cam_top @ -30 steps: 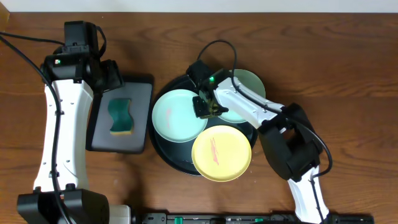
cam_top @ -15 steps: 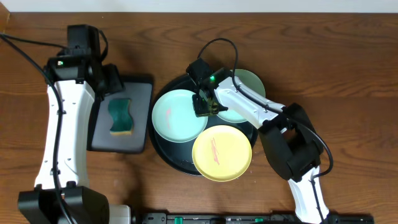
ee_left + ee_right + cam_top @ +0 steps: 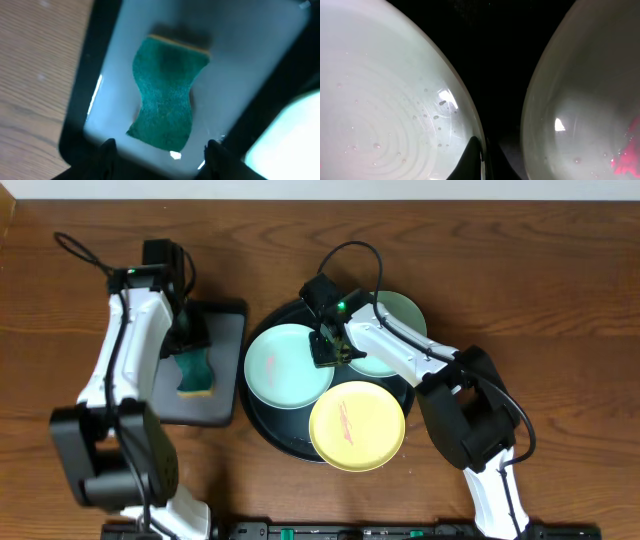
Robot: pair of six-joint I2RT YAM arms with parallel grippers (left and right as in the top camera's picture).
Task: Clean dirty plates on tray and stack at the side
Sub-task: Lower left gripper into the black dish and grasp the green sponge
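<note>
On the round black tray (image 3: 262, 428) are laid a left mint plate (image 3: 285, 370), a right mint plate (image 3: 400, 320) and a yellow plate (image 3: 356, 426) (streaked orange-red). The right gripper (image 3: 328, 358) is closed tight at the left mint plate's rim. The left gripper (image 3: 160, 152) is moving down, part open, above a green sponge (image 3: 167, 102) on the grey tray (image 3: 226, 330).

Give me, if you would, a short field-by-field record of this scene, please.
Black tray: holds all three plates
Left mint plate: on tray, left side
Right mint plate: on tray, back right
Yellow plate: front of tray, orange-red smear
Sponge: green, lying on grey tray
Left gripper: above sponge, jaws open
Right gripper: between the mint plates, jaws shut
</note>
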